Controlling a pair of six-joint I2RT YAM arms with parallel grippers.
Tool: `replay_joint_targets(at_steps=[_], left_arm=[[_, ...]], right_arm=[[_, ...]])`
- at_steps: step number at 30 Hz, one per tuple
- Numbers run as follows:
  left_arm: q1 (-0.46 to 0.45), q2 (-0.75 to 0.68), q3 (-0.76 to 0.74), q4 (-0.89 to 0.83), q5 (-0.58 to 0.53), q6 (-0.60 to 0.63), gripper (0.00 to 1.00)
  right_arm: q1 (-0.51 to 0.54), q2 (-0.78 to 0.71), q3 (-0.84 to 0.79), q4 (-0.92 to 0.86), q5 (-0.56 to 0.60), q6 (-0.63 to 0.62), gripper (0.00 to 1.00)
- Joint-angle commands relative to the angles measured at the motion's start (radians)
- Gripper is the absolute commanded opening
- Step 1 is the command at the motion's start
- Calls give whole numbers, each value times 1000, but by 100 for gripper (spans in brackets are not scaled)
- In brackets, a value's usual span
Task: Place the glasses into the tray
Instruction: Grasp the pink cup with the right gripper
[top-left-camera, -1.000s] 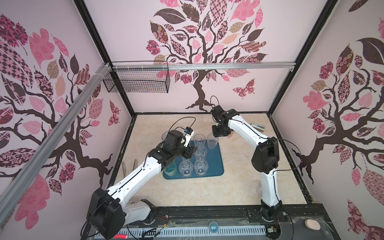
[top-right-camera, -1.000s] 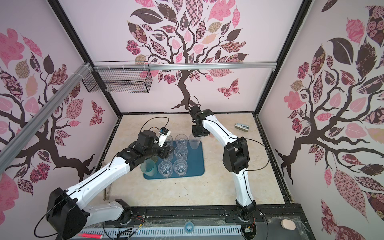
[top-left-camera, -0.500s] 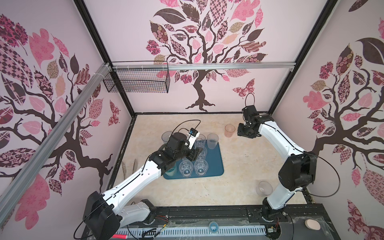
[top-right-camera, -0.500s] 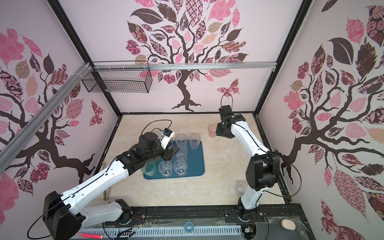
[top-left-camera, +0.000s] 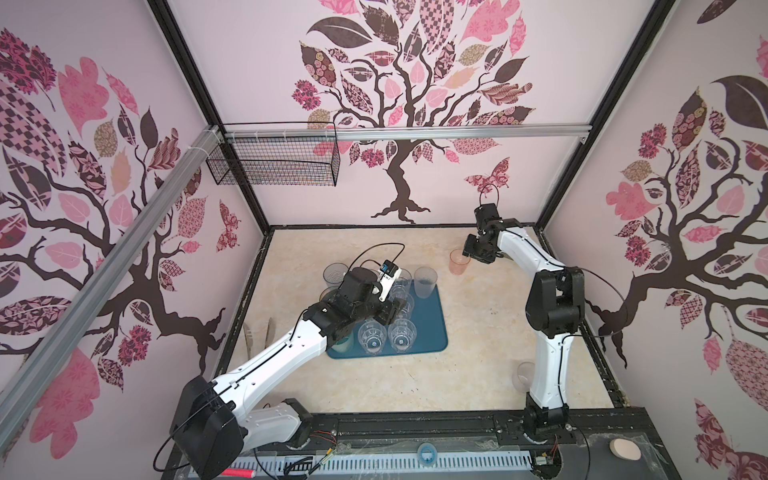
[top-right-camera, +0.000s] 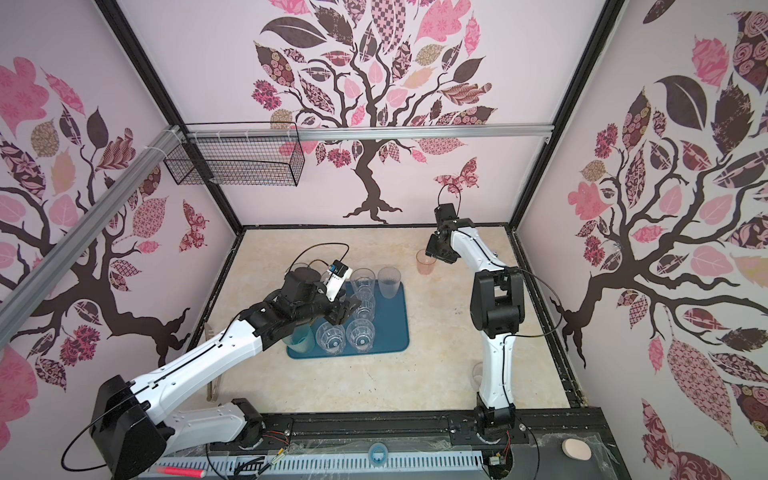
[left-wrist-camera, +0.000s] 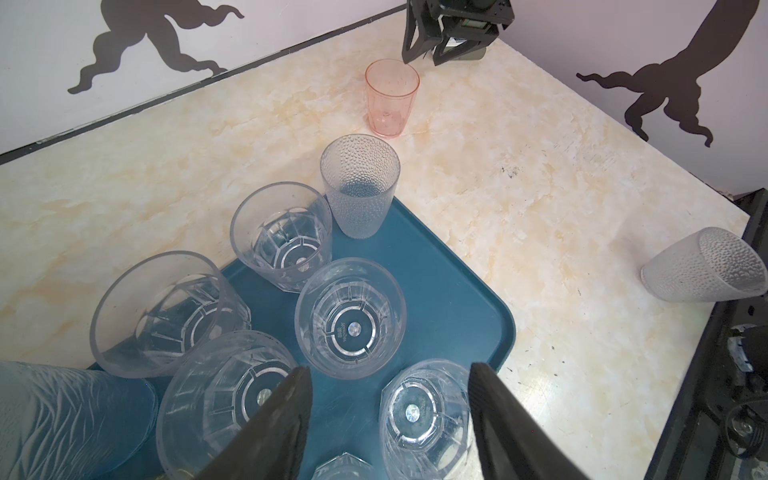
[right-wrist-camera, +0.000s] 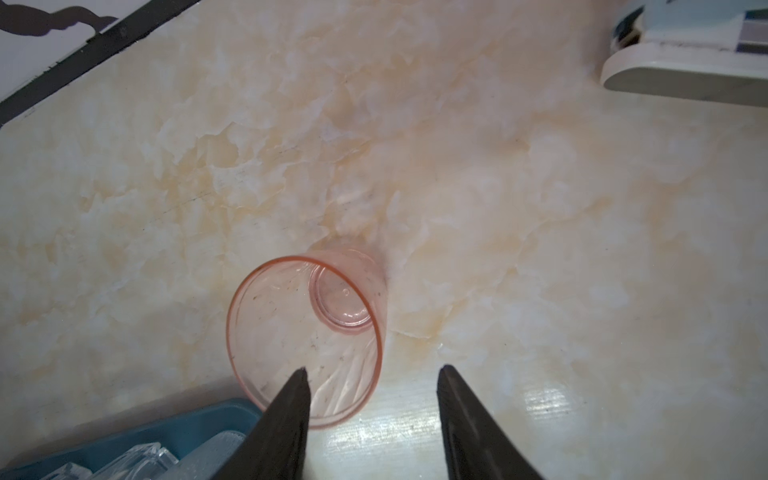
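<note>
**Right arm goes for pink glass**

The right gripper (right-wrist-camera: 372, 370) has swung from the tray (top-left-camera: 432, 328) to the pink glass (right-wrist-camera: 305, 336) standing far right of it (likely next to fetch), jaws parted, empty. The left gripper (left-wrist-camera: 390, 370) hovers over the trayed glasses (left-wrist-camera: 351, 320), parted, holding nothing.

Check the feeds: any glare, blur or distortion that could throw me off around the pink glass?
Right wrist view: the pink glass is sharp, but the table beside it carries a bright glare patch and the middle looks hazy. Left wrist view: crisp, with glare on the table past the tray corner. In both top views, perspective slants the frame posts, and the clear glasses are small.
</note>
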Motion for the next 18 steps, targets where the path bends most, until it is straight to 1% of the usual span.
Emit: replay_joint_targets(at_steps=[1,4,8,13,18], left_arm=[[-2,10,-11,-3,-10,9,64],[-2,12,-1,-15,-14,17,64],[-2,9,0,-19,-22,20,64],[-2,3,-3,-17,-22,13,64],[-2,5,3,-15,-22,13,64]], right_arm=[[-2,93,57,-15,-22,15,52],[-2,137,96,-30,-30,11,51],[-2,164,114,-34,-33,6,46],[-1,147,113,-44,-32,-2,29],[-2,83,76,-43,-25,-5,12]])
